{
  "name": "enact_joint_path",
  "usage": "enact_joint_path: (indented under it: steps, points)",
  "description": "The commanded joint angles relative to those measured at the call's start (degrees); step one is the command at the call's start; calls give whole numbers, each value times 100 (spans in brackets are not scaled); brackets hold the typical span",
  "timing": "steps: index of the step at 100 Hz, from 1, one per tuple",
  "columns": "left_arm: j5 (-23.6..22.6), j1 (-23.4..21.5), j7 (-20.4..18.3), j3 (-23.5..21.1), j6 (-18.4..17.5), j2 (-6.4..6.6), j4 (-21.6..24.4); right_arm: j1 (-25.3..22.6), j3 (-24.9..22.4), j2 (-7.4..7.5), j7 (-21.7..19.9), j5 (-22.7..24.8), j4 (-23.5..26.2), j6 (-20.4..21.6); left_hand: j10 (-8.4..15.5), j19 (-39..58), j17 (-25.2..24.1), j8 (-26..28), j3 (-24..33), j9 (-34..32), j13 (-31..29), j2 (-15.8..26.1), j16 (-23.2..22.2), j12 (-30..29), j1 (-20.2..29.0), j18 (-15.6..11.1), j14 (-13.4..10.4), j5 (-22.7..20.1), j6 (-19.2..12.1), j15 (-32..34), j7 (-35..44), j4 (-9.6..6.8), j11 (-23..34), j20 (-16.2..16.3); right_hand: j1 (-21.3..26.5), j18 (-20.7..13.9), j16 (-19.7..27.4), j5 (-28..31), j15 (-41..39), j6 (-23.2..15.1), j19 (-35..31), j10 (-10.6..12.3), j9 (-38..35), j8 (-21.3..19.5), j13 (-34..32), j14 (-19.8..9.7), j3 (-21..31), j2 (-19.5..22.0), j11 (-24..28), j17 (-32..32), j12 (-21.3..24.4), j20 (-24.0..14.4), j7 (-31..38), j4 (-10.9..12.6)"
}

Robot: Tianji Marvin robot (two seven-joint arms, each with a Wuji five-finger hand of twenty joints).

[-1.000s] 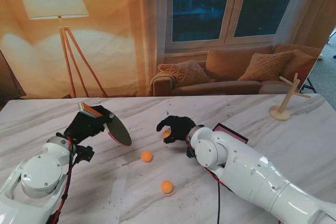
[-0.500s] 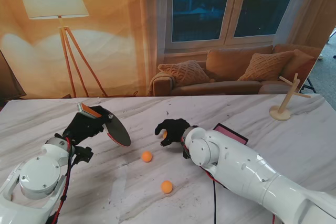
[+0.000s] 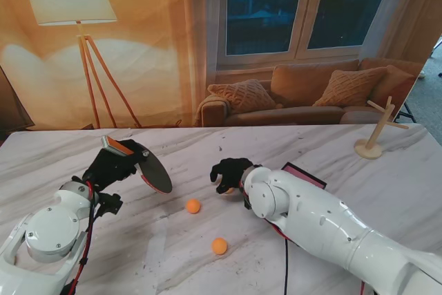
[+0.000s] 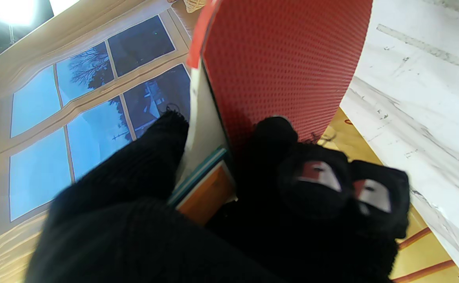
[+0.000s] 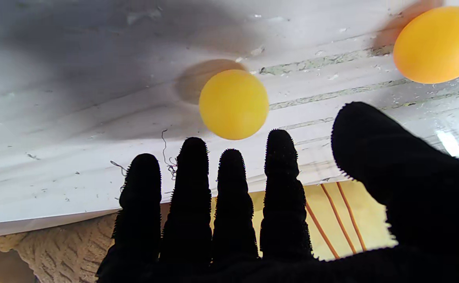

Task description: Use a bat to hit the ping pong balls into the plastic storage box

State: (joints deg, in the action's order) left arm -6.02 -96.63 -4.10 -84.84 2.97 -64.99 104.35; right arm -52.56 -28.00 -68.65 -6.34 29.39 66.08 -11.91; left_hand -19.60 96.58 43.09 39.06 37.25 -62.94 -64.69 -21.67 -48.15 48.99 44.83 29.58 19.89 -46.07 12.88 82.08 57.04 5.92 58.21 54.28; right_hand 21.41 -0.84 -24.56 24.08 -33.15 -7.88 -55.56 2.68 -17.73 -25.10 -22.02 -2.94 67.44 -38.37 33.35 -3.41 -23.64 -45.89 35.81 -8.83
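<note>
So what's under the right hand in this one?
One orange ball lies on the table by the right hand's fingertips, ungrasped. The stand view shows only a sliver of it. Anything beneath the palm is covered.

The right hand [image 3: 230, 173] has drawn nearer, covering most of the ball [image 3: 228, 189] beneath it.
</note>
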Motion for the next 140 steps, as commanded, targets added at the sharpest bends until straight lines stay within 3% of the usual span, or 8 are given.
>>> enact_joint_path:
  steps: [1, 48, 77, 88, 95, 105, 134, 140]
  points:
    - [-2, -23, -76, -10, -23, -10, 48, -33, -10, 30, -88, 49, 39, -67, 269, 523, 131, 87, 428, -288, -242, 315, -5, -28, -16, -568, 115, -347, 97, 267, 257, -125, 220, -326, 132, 35, -124, 129, -208, -144, -231, -77, -88, -77, -202, 128, 396, -205, 123, -26, -83, -78, 120, 93]
    - [-4, 2, -87, -19, -124, -5, -6, -184, 7, 211, -132, 562, 297, -13, 276, 506, 116, 97, 429, -284, -234, 317, -14, -27, -20, -565, 117, -350, 94, 258, 249, -125, 207, -308, 338, 42, -784, 456, -1518, -337, -1709, -250, -202, -592, -627, 63, 680, -768, 660, -633, -598, -270, 638, -17]
    - [4, 0, -102, -32, -186, 0, -14, -196, 126, 211, -107, 598, 199, 124, 276, 500, 112, 103, 429, -284, -230, 318, -19, -23, -25, -564, 119, -356, 90, 253, 247, -125, 205, -298, 732, 97, -1026, 635, -2281, -320, -2630, -413, -503, -783, -1608, 44, 932, -928, 986, -1661, -859, -368, 777, 20]
    - [2, -1, -103, -39, -207, 1, -16, -191, 163, 189, -42, 606, 138, 151, 276, 498, 112, 103, 432, -284, -231, 324, -21, -23, -25, -564, 119, -355, 88, 253, 244, -125, 204, -296, 951, 100, -967, 736, -2480, -281, -2891, -509, -659, -816, -1916, 22, 1030, -981, 1150, -1956, -1016, -124, 889, 57]
    - [4, -3, -103, -42, -218, 1, -11, -188, 179, 169, 34, 629, 88, 182, 276, 496, 110, 104, 430, -285, -229, 308, -22, -22, -21, -564, 119, -350, 89, 251, 243, -125, 204, -294, 1218, 113, -756, 824, -2634, -235, -3005, -557, -788, -844, -2143, 95, 1060, -1171, 1358, -2187, -1145, -14, 1014, -414]
    - [2, -9, -109, -53, -250, 4, -8, -185, 199, 136, 150, 650, 8, 231, 276, 493, 105, 107, 432, -285, -223, 318, -22, -22, -28, -563, 121, -355, 82, 248, 248, -123, 204, -292, 1545, 126, -492, 908, -2891, -170, -3153, -636, -976, -894, -2457, 197, 1061, -1420, 1594, -2515, -1296, 98, 1166, -738]
    - [4, -33, -118, -79, -285, 7, 20, -166, 260, 42, 398, 653, -180, 272, 276, 486, 100, 109, 433, -285, -220, 316, -27, -20, -24, -562, 123, -354, 80, 243, 245, -125, 203, -284, 1964, 143, -77, 1242, -3142, 28, -3329, -717, -1625, -1111, -3101, 273, 1043, -1644, 2153, -3181, -1633, 354, 1609, -814]
    - [6, -42, -117, -86, -290, 7, 32, -174, 261, 20, 462, 647, -223, 274, 276, 486, 100, 110, 434, -285, -220, 310, -28, -20, -23, -562, 123, -354, 80, 243, 246, -125, 203, -282, 2010, 197, 2, 1304, -3108, 45, -3336, -745, -1847, -870, -3188, 303, 1036, -1624, 2148, -3251, -1764, 485, 1789, -791]
